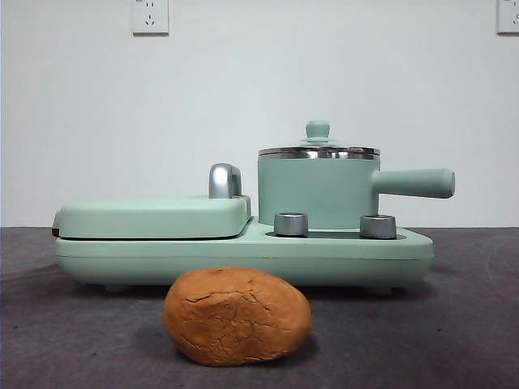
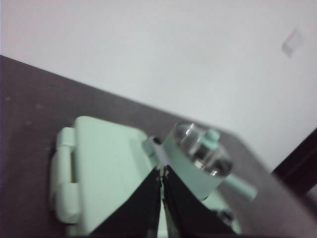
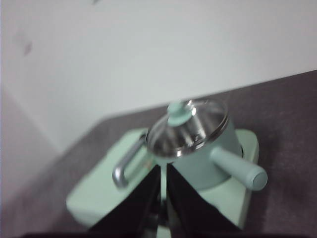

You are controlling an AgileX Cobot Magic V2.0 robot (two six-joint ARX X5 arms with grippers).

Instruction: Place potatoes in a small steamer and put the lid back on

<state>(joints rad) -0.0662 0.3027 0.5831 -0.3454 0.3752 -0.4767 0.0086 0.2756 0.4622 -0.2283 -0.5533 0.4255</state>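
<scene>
Left gripper (image 2: 162,171) and right gripper (image 3: 163,171) raised above the cooker (image 1: 243,251), fingers together, empty, potato (image 1: 238,315) on desk (image 1: 454,324) at 6 o'clock of it, lid (image 1: 318,148) on pot (image 1: 318,192), both wrist views blurred.

Front view: low, table height, level, close to the small steamer (image 1: 318,193). Both wrist views: raised, angled down, somewhat blurred, seemingly from opposite sides; all three share the small steamer (image 2: 198,163) (image 3: 198,148).
</scene>
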